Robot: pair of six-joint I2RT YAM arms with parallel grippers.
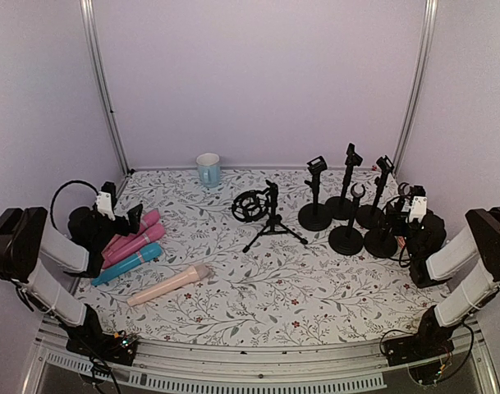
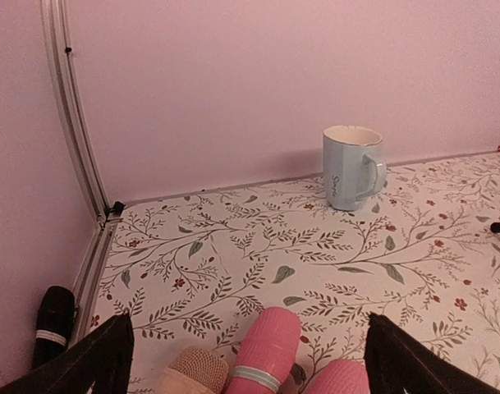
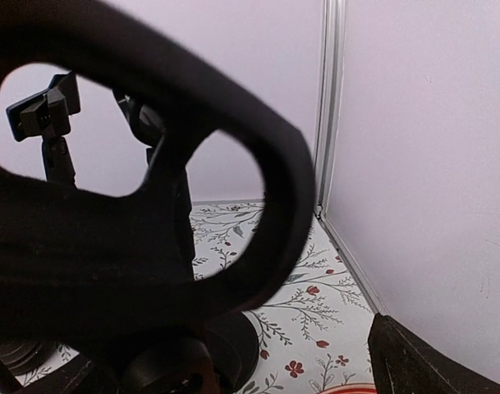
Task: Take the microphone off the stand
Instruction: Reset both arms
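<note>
— Far left of the tripod stand (image 1: 272,220), your left gripper (image 1: 133,218) hangs low over two pink microphones (image 1: 135,236). It is spread wide: in the left wrist view its fingers (image 2: 102,357) sit at the bottom corners, with the pink barrels between them and touching neither.

— Agreed. Every microphone you can see lies flat on the table (image 1: 258,316), left of the tripod stand. A blue microphone (image 1: 126,263) lies just beside the pink pair on the near side. A beige microphone (image 1: 169,284) lies closer to the tripod stand, apart from the others.

— Behind the tripod stand and to its left, you have a pale blue mug (image 1: 208,169) upright near the back wall. A ring-shaped shock mount (image 1: 248,205) hangs on the tripod stand's left side.

— Right of the tripod stand, a cluster of black round-base stands (image 1: 346,238) is upright. Your right gripper (image 1: 397,217) sits just beside that cluster, on the side away from the tripod stand.

— In the right wrist view a blurred black clip fills most of the frame. Only one finger (image 3: 430,365) shows, far out in the bottom corner and apart from the clip, so that gripper reads as wide and holds nothing.
</note>
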